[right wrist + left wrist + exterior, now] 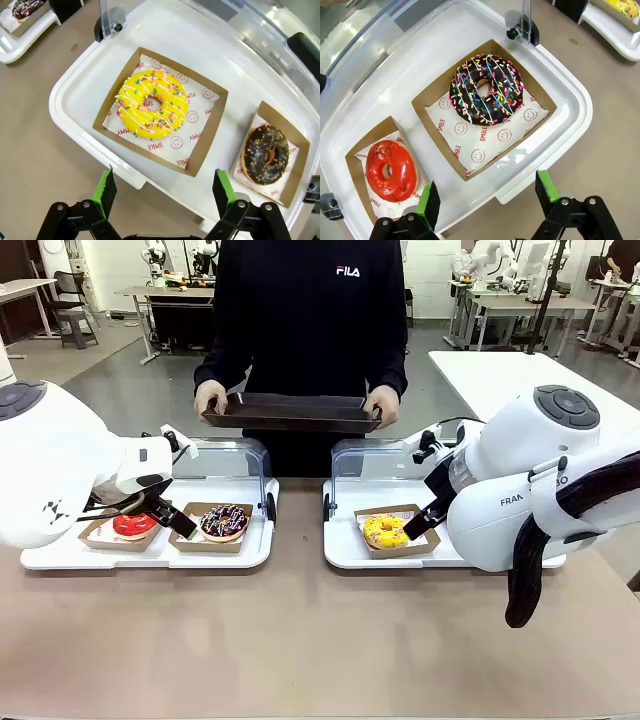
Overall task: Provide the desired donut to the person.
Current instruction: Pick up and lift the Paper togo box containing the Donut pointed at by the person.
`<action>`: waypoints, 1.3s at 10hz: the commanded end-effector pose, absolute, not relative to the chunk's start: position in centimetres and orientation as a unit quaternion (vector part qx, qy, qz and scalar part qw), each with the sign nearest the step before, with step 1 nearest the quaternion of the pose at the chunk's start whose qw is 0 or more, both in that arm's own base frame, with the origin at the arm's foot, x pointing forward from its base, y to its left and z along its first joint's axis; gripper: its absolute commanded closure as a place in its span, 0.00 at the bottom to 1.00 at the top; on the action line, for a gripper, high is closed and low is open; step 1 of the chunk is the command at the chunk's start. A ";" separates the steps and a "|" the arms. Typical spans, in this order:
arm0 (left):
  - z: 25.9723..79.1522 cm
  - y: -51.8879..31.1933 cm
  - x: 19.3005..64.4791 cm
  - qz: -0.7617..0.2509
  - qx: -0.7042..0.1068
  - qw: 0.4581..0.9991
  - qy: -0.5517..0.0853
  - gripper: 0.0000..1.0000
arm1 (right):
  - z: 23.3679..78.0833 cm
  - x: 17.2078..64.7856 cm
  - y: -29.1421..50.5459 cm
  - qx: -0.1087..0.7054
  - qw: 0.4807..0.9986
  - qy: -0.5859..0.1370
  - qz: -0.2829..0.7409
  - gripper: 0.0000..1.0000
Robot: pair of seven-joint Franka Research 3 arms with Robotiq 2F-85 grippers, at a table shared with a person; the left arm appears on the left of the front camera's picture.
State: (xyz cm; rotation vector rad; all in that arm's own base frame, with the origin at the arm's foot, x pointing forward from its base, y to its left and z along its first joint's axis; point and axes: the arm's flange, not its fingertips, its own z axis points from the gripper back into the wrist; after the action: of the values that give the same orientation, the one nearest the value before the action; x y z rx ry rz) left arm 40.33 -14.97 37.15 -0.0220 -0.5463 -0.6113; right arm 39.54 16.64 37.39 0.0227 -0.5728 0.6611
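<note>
Left gripper [487,189] and right gripper [165,182] both gape, holding nothing, seemingly over the white trays' [150,560] front edges; table [300,540] bare between.

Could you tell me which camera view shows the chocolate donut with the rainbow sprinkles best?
The left wrist view: the sprinkled chocolate donut lies whole and large in its cardboard tray, seen from above. The front view gives it small, at a low angle; the right wrist view catches part of it at its top-left corner.

Open lab hall, rows of white work tables [495,372], bare grey floor [120,390], office chair [72,302]
</note>
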 end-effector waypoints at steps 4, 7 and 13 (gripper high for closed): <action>37.1 -15.0 40.3 -0.297 -0.011 0.917 -0.266 0.00 | 37.4 39.5 16.6 0.011 0.906 -0.277 0.320 0.00; 37.1 -15.0 40.3 -0.297 -0.011 0.917 -0.266 0.00 | 37.4 39.5 16.6 0.011 0.906 -0.277 0.320 0.00; 37.1 -15.0 40.3 -0.297 -0.011 0.917 -0.266 0.00 | 37.4 39.5 16.6 0.011 0.906 -0.277 0.320 0.00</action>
State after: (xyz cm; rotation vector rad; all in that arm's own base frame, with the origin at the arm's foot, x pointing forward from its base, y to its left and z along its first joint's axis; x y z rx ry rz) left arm 40.32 -14.98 37.15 -0.0220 -0.5463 -0.6115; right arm 39.54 16.64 37.39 0.0225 -0.5729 0.6611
